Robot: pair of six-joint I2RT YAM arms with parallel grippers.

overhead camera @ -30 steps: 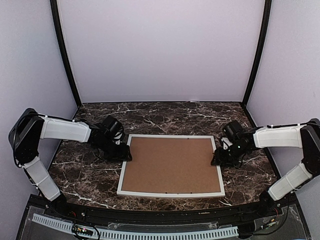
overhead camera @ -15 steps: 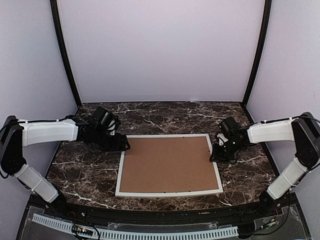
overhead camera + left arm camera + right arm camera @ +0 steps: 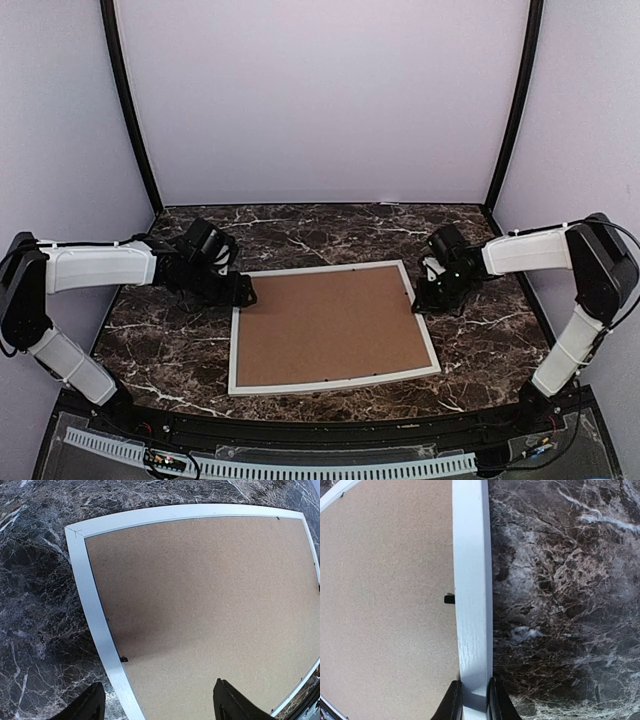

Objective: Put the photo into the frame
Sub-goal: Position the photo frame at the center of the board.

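Frame [image 3: 236,345] position: flat on the counter [image 3: 170,350], back side up, sitting slightly skewed between the two arms. A brown cardboard sheet [image 3: 325,325] fills the opening inside the white rails. The photo is not visible in any view, so whether it lies under the sheet cannot be told.

Left arm [image 3: 100,265]: stretched low and inward from the left, with its wrist at the far-left corner of the frame. Right arm [image 3: 525,250]: folded at the elbow, with the forearm reaching in level toward the far end of the right rail.

Right claw [image 3: 472,700]: clenched on the right rail, one finger against each side of the white strip. This grip probably serves to steady or reposition the frame from its edge without touching the sheet.

Left claw [image 3: 160,705]: released, fingers spread wide and grasping nothing. Its camera looks down on the left rail and the sheet. It appears to be staged to take the opposite rail, so the frame can be handled from both sides.

Small black tabs [image 3: 449,599] sit at the inner edge of the rails and overlap the sheet. They most likely retain it.
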